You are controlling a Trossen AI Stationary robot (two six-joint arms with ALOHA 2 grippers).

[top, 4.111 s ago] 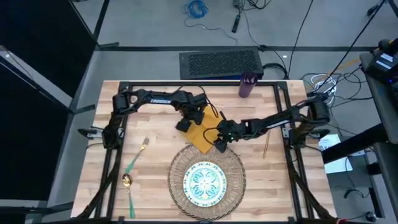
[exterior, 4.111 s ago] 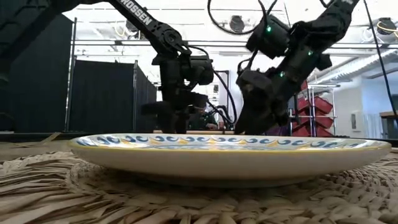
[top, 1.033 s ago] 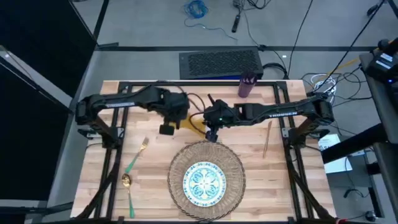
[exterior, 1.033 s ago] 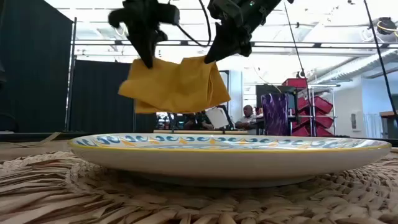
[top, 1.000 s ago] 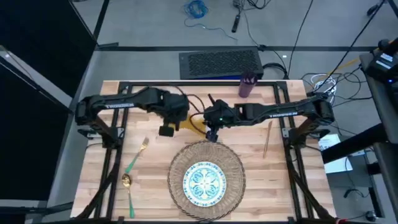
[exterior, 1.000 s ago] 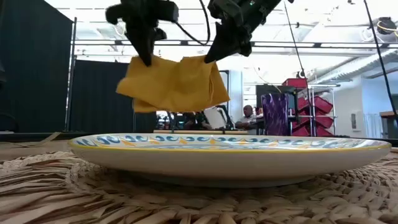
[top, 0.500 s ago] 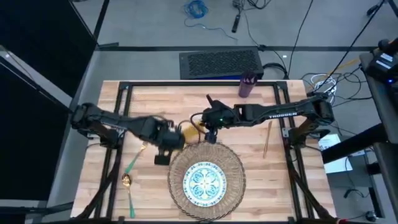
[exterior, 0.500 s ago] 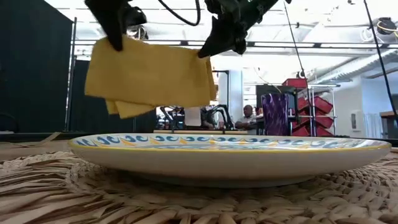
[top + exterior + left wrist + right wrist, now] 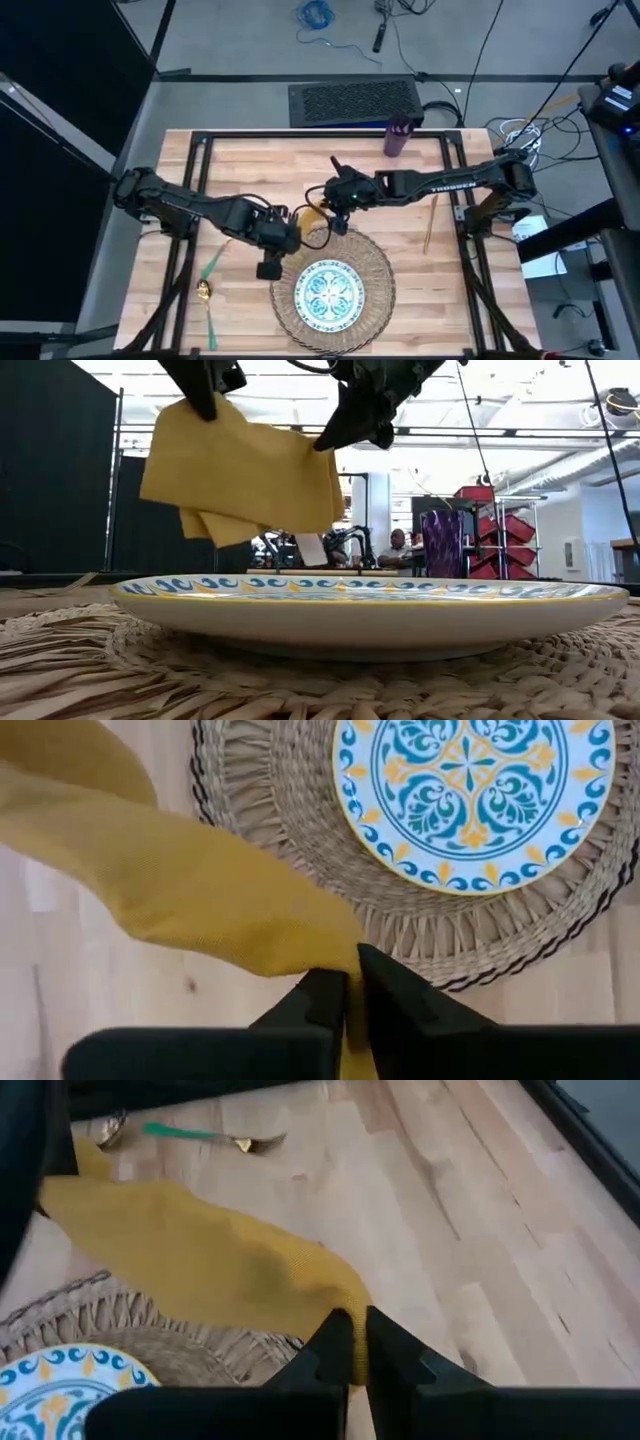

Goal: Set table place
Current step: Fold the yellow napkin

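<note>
Wooden table [image 9: 250, 170]: plate [image 9: 328, 293] already centred on placemat [image 9: 374, 258]. Left gripper [image 9: 350, 988] and right gripper [image 9: 350, 1342] pinch the napkin [image 9: 240, 470] aloft; fork [image 9: 213, 263], spoon [image 9: 206, 305], knife [image 9: 428, 226], cup [image 9: 398, 137] remain unplaced.

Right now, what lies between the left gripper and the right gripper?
The mustard-yellow cloth napkin spans between the left gripper and the right gripper, each pinching one end, clearest in the low view.

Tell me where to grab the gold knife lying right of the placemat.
Grip the knife at mid-length, across its narrow width, coming straight down, since it lies flat on the table. The left gripper and right gripper are both shut on the napkin.
</note>
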